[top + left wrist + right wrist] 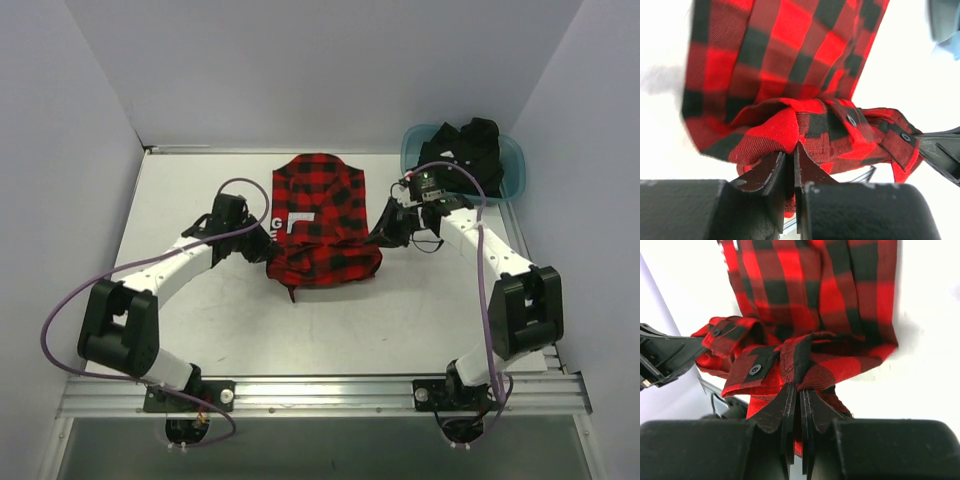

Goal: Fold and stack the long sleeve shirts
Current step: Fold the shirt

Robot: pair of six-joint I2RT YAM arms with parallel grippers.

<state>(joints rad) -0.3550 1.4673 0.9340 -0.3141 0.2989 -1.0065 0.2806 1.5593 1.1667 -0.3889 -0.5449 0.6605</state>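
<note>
Flannel shirt [322, 220] mid worktop [200, 190], black shirt [478, 145] in far-right tub [412, 150]. Left fingers [791, 167] & right fingers [797, 407] each clamp flannel's near corners. Lift evenly, keep hem taut, fold twd far edge.

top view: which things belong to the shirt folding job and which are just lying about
Job: red-and-black flannel shirt, pinched by left gripper and right gripper; black shirt.
Lying about: teal tub, holding the black shirt.
</note>
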